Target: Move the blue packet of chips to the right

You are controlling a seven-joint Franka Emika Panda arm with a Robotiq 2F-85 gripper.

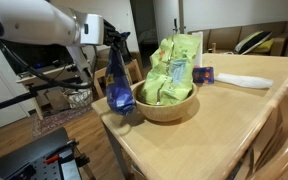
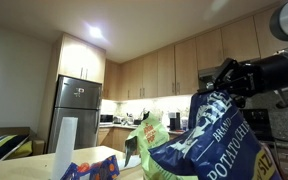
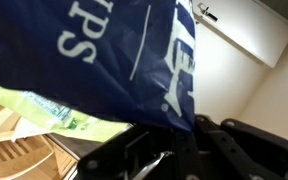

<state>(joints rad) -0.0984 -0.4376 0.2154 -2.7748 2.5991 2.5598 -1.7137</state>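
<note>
The blue packet of chips (image 1: 118, 80) is a dark blue crinkly bag with white print. It hangs in the air at the table's left end, beside the wooden bowl (image 1: 165, 107). My gripper (image 1: 114, 42) is shut on its top edge. In an exterior view the bag (image 2: 216, 140) fills the foreground under the gripper (image 2: 224, 84). In the wrist view the bag (image 3: 104, 50) covers the upper picture, pinched between the black fingers (image 3: 174, 135).
Light green packets (image 1: 170, 70) stand in the bowl. A smaller flat blue packet (image 1: 204, 74) and a white object (image 1: 242, 80) lie behind on the wooden table (image 1: 214, 130). A white roll (image 2: 64, 150) stands on it. A chair back (image 1: 284, 130) is at the right.
</note>
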